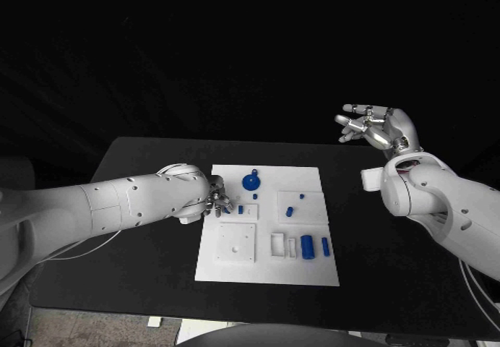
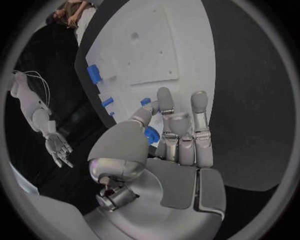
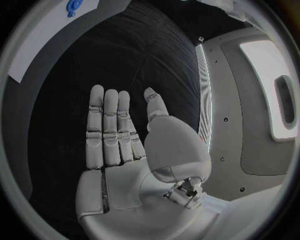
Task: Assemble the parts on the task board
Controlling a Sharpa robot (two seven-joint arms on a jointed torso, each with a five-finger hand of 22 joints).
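in the head view the white task board lies in the middle of the black worktop. the left hand sits over the board's left edge, fingers curled around a small blue part that is mostly hidden here. on the board, a round blue part with a loop lies near the far edge, a short blue peg stands just beside the left hand, 2 small blue pieces sit on a raised white block right of centre, and a blue cylinder and a slimmer blue bar lie side by side near the right edge. a square white plate is on the near left of the board. the right hand is raised beyond the far right corner of the worktop, well apart from the board, fingers spread and holding nothing.

in the left wrist view the left hand pinches the small blue part between thumb and fingers just above the board; other blue parts lie at the board's far side.

in the right wrist view the right hand is flat and empty, fingers straight, in front of the black cloth, with a corner of the board and the round blue part far off.
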